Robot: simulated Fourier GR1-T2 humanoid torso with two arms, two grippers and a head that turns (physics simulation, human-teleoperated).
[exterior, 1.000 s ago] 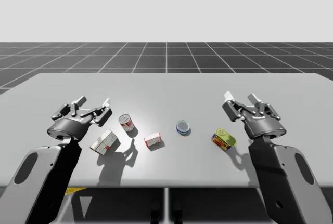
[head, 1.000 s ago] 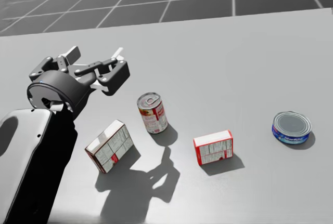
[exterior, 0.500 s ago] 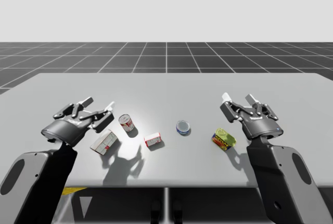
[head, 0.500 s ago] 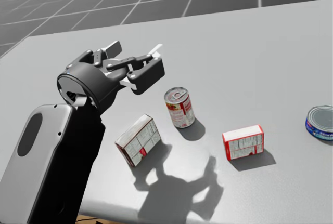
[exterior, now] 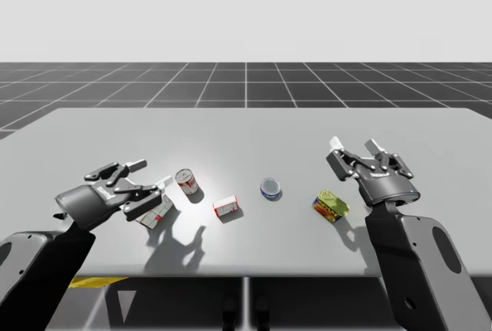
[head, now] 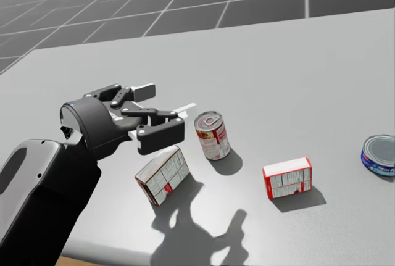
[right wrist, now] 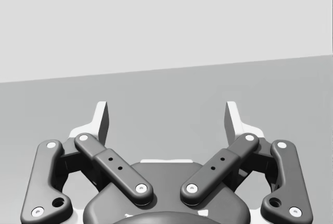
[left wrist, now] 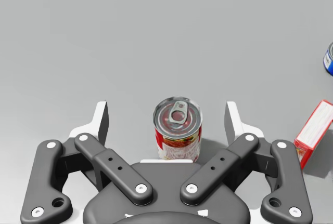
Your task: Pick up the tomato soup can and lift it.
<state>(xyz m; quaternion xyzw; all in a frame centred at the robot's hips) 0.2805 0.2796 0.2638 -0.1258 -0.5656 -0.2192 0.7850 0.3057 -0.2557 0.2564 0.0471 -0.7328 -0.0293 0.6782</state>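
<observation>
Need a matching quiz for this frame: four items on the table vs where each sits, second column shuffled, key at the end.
Things:
1. soup can
2. blue can
3. green can
4. small red box

Places:
A. nearest the right gripper
B. between the soup can and the blue can
C. upright just beyond the open left gripper, untouched
D. mid-table, just right of the small red box

Pairs: 1-C, 2-D, 3-A, 4-B

Bright overhead light; left gripper [head: 165,99] throws hard dark shadow on flat grey table [head: 296,62] beneath fingers [head: 160,133]; paler sheen ahead.
</observation>
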